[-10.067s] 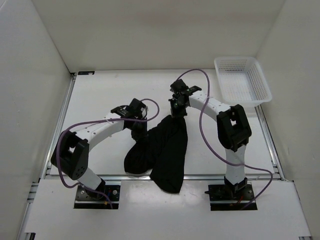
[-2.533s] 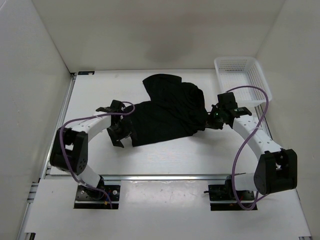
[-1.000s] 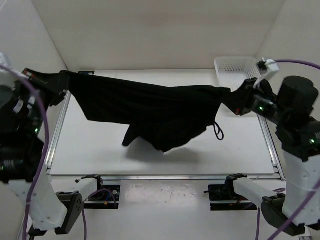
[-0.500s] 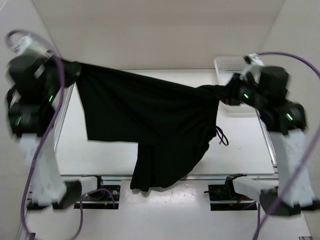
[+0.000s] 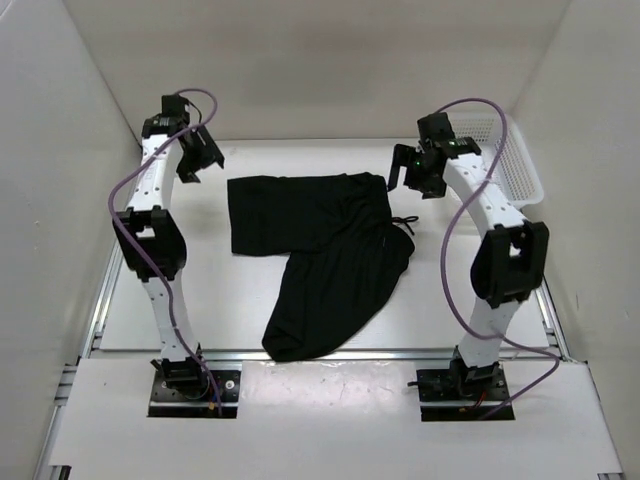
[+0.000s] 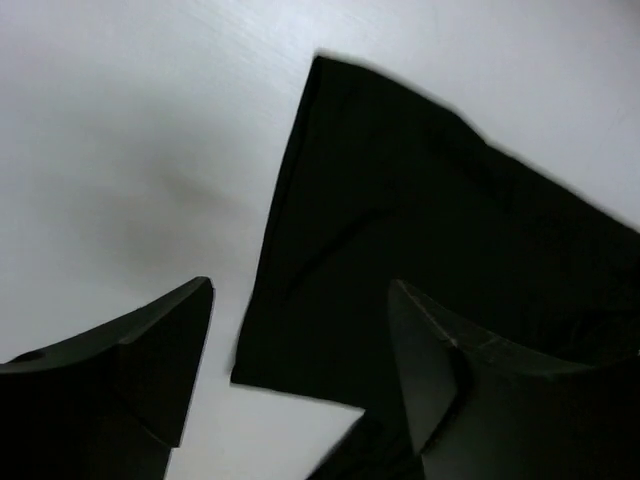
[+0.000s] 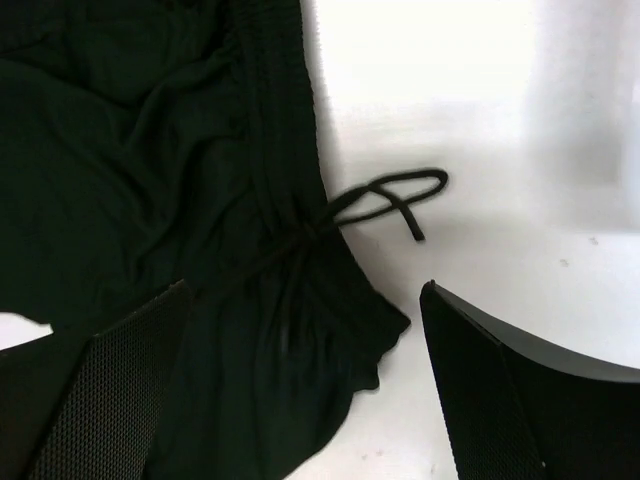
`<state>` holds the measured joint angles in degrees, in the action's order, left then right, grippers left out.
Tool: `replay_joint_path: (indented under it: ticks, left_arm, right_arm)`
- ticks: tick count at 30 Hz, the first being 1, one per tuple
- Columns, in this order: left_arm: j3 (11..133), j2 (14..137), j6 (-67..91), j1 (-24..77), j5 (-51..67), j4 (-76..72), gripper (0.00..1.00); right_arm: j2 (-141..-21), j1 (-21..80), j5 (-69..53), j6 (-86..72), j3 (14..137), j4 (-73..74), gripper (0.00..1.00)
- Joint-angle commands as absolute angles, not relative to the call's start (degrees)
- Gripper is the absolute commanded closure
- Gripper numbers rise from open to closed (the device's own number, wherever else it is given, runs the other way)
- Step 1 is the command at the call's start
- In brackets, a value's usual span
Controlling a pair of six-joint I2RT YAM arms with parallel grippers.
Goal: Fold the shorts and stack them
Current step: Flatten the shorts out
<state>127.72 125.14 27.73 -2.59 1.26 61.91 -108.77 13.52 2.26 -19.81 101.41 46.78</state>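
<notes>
The black shorts (image 5: 320,260) lie spread on the white table, one leg flat toward the back left, the other reaching to the front edge. My left gripper (image 5: 200,158) hangs open above the table just beyond the back-left corner of the shorts (image 6: 420,200); that corner shows below its empty fingers (image 6: 150,350). My right gripper (image 5: 412,178) is open over the waistband side. In the right wrist view the thin drawstring (image 7: 392,195) loops out onto the table from the gathered shorts (image 7: 150,150), and the right gripper (image 7: 306,287) holds nothing.
A white mesh basket (image 5: 522,168) stands at the back right, partly behind the right arm. White walls enclose the table on the left, back and right. Purple cables loop off both arms.
Half a second ago both grippers held the shorts stretched in the air. Both have let go, and the shorts have dropped flat onto the table.
</notes>
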Motion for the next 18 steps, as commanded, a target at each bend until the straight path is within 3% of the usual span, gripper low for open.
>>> replay_joint_path:
  ticks: [1,3,4,8,11,13,16,18]
  left_arm:
    - [118.69,108.65,24.26,0.34,3.07,59.85,0.21]
    - [105.39,103.20,23.47,3.14,5.00,59.24,0.36]
    - [99.99,101.10,22.86,4.38,7.36,58.28,0.51]
    - [75.02,89.59,25.74,13.43,10.20,53.27,0.71]
    - [62.43,85.97,30.66,22.13,10.20,51.25,0.71]
    - [57.51,85.43,33.73,28.00,10.20,50.54,0.60]
    - [54.15,84.90,34.37,33.90,10.98,50.54,0.48]
    - [52.83,86.57,34.37,35.85,11.60,50.02,0.48]
  right_arm:
    - [-97.68,13.54,3.43,-20.57,97.23,45.01,0.00]
    - [-92.06,13.54,1.59,-21.18,87.66,43.35,0.02]
    - [-89.93,13.54,0.89,-21.96,83.97,42.63,0.05]
    - [-79.91,13.54,-3.24,-26.00,64.22,40.17,0.20]
    - [-73.75,13.54,-6.32,-27.77,54.62,38.42,0.34]
    - [-70.93,13.54,-7.38,-28.56,51.43,37.71,0.43]
    - [-70.22,13.01,-9.22,-29.09,48.87,37.09,0.43]
    - [-70.22,13.01,-9.23,-29.09,48.87,37.09,0.43]
